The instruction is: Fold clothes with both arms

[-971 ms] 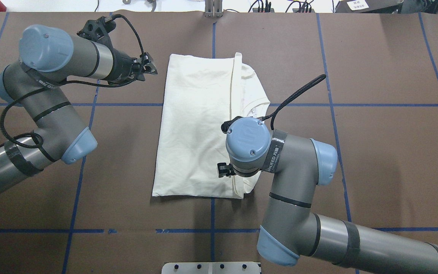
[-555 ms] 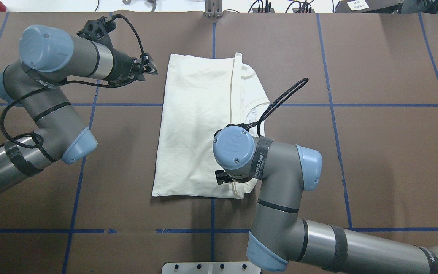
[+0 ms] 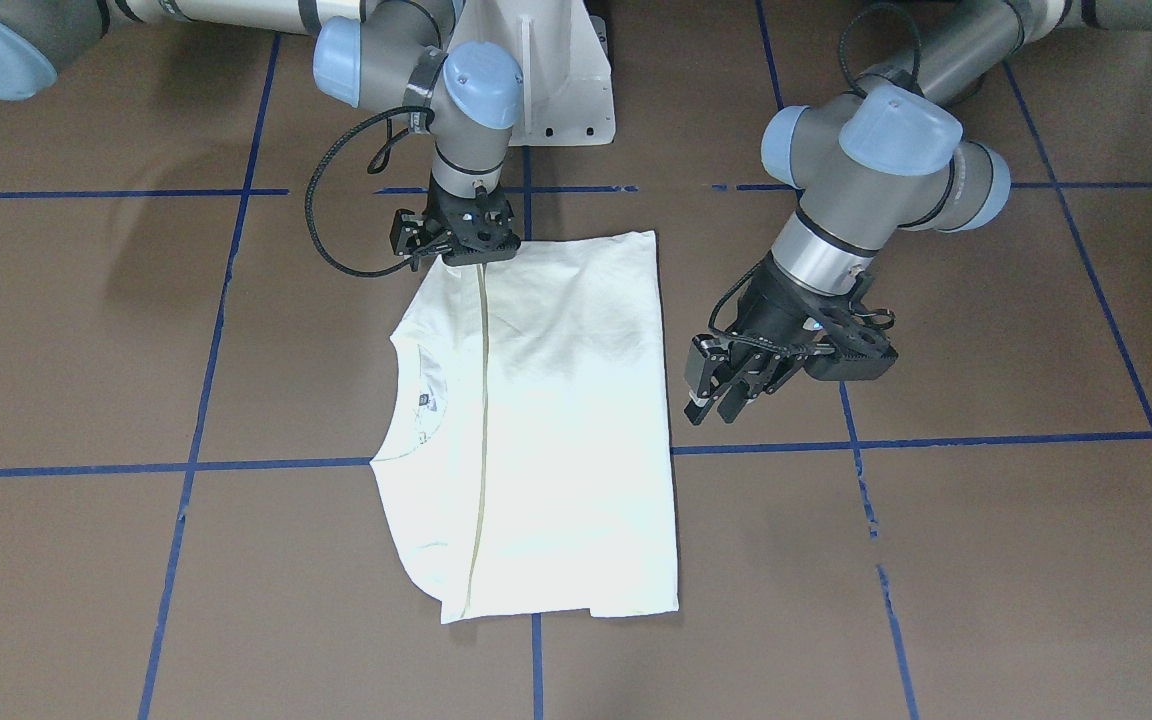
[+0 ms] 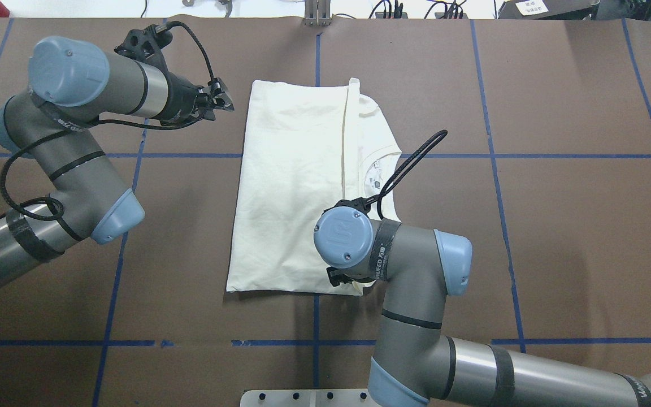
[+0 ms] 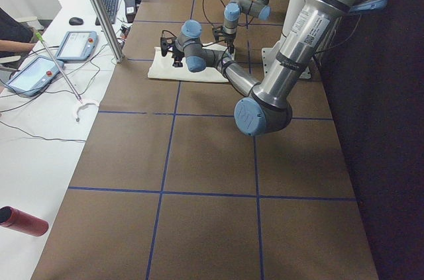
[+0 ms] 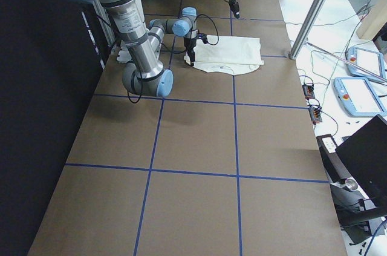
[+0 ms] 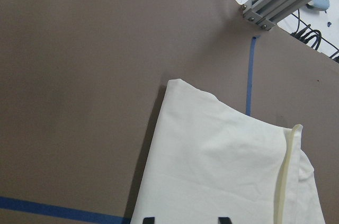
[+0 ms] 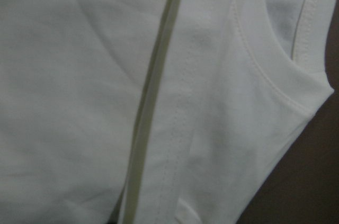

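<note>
**Edging back to the hem: the right arm lines up while the left waits**

A second ago the right arm [image 4: 416, 265] stood further over the shirt [image 4: 291, 192]. It has since drawn back toward the robot and a little down. The right claw [image 3: 463, 252] now sits at the hem [image 4: 280, 289] nearest the robot, where the long folded edge meets it. Whether that claw is open or clamped on cloth I cannot tell, and its wrist camera shows only fabric close up.

The left arm [image 4: 77, 147] has not moved. The left claw [image 4: 225, 102] hovers spread open beside the shirt's left edge, not touching it.

The shirt lies flat on the counter [image 4: 557, 226], plain side up and partly folded. My guess is the right arm is setting up to take the hem for the next fold.
</note>
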`<control>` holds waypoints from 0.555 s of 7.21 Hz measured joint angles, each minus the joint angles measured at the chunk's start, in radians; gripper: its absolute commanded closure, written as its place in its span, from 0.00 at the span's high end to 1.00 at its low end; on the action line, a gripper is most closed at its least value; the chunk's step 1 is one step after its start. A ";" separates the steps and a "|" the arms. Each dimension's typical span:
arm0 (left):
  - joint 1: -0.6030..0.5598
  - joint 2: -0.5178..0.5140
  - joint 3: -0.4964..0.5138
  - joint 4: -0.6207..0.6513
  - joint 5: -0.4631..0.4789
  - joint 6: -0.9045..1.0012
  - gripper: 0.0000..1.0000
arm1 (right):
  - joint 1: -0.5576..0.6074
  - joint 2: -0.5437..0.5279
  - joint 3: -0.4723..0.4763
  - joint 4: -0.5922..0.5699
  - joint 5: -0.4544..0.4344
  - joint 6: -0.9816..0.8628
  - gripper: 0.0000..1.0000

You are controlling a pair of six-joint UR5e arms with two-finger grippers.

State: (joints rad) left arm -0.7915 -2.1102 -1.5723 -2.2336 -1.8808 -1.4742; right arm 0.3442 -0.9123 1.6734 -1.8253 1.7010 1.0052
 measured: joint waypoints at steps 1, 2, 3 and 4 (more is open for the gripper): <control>0.000 0.001 -0.001 0.000 0.000 0.000 0.50 | 0.024 -0.036 0.035 -0.019 0.001 -0.032 1.00; -0.001 0.001 -0.003 0.002 0.000 0.000 0.50 | 0.047 -0.083 0.089 -0.047 0.001 -0.070 1.00; -0.001 0.001 -0.012 0.015 0.000 -0.001 0.50 | 0.055 -0.130 0.136 -0.064 0.000 -0.089 1.00; -0.001 0.000 -0.028 0.038 0.000 -0.001 0.50 | 0.051 -0.142 0.162 -0.069 -0.001 -0.079 1.00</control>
State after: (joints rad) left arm -0.7928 -2.1102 -1.6005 -2.1957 -1.8807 -1.4755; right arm 0.3954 -1.0546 1.8358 -1.8942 1.7000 0.9259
